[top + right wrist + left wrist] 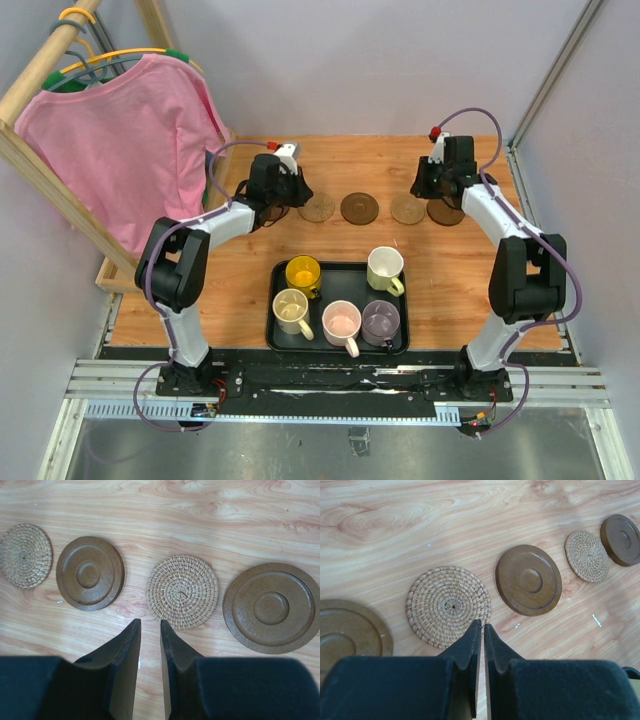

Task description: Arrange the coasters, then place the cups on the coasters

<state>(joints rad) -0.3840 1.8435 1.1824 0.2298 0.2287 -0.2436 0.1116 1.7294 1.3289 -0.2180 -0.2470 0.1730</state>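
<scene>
In the top view, left of centre near the top, the left gripper (483, 626) is hanging over the wooden table (450, 290), its jaws all but closed and gripping nothing. The five coasters (359, 208) are lying in a row across the upper middle. At the row's right end the right gripper (150, 621) is hovering, its jaws narrowly parted and empty. The five cups (342, 322) are standing in the black tray (272, 338) at lower centre.

My fingers (470, 647) are black. The table (395, 525) is pale orange wood with wavy grain. Woven coasters (448, 605) are tan spirals; wooden coasters (528, 579) are dark brown with rings. The tray (275, 335) is black. The cups: yellow (303, 272), cream (291, 308), pink (341, 321), purple-grey (381, 320), pale yellow-green (385, 266).
</scene>
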